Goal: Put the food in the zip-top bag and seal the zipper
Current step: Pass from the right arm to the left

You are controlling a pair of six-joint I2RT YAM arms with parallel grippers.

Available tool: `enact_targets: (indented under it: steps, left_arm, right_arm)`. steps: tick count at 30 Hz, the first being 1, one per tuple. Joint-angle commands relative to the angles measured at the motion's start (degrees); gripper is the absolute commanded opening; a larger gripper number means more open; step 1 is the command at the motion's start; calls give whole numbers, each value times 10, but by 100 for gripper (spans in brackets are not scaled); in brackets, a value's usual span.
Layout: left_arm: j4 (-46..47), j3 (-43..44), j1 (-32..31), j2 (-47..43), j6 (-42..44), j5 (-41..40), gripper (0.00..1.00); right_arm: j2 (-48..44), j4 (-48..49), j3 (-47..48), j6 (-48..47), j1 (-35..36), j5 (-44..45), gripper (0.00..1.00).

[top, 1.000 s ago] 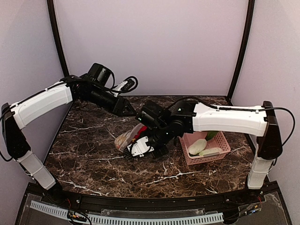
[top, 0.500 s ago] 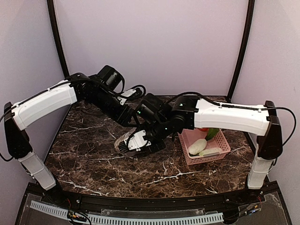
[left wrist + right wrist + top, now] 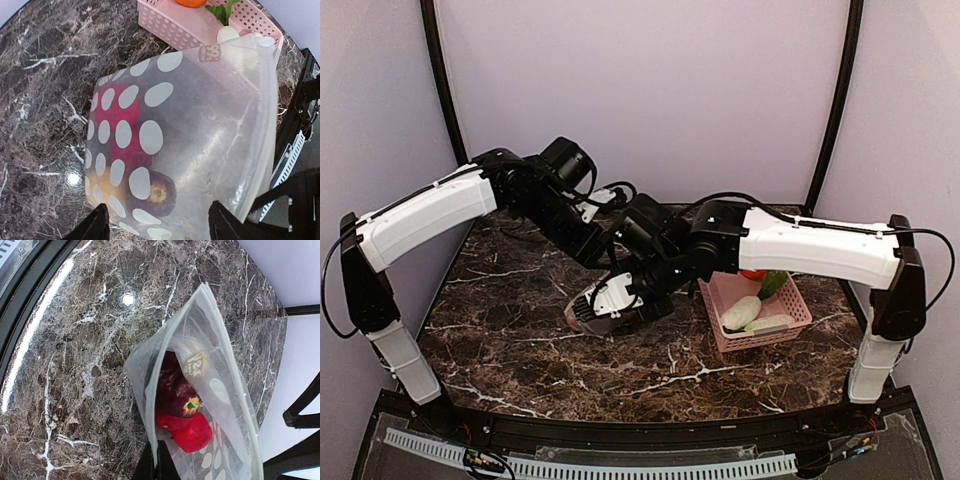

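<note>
Left fingers (image 3: pixel 97 225) wider now, close over zip-top bag (image 3: pixel 200 125) edge

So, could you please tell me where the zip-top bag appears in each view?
Top external: zip-top bag just left of centre, beneath the right arm.
Left wrist: zip-top bag fills the middle.
Right wrist: zip-top bag from centre to bottom right.
Shared landmark: marble table.

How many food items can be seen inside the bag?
4, in the left wrist view: one red toward the basket, another red beside it, then a yellow and a maroon. Dots on the bag may hide more.
</note>
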Motion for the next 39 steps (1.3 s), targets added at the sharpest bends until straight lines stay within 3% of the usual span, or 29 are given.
enact_targets:
  steps: [1, 11, 18, 22, 27, 30, 32, 34, 37, 39]
  left_arm:
    - [6, 18, -3, -83, 15, -16, 70]
    - [-23, 10, -3, -60, 18, 5, 73]
    - [-58, 15, -3, -21, -2, -56, 67]
    - [-55, 24, -3, -8, -8, -60, 53]
    - [-48, 42, -3, -9, -10, -93, 16]
    - [-39, 48, -3, -11, -7, -98, 3]
    - [-35, 50, -3, -10, -4, -99, 1]
    - [-33, 52, -3, -9, -5, -99, 1]
    - [-32, 55, -3, -9, -6, -99, 1]
    - [-27, 51, -3, -12, -7, -99, 1]
  right_arm:
    - [-26, -1, 39, -1, 1, 14, 0]
    - [-19, -11, 70, -5, -4, 22, 0]
    - [-17, -9, 65, -1, -4, 16, 0]
    - [-16, -9, 65, -2, -4, 16, 0]
    - [-20, -9, 53, -3, -4, 16, 0]
    - [-25, -11, 47, 1, -5, 8, 0]
    - [-29, -17, 47, 5, -6, 4, 1]
    - [-35, -29, 59, 17, -12, -6, 10]
    - [-55, -73, 99, 38, -44, -73, 34]
    - [-78, -98, 120, 47, -84, -134, 44]
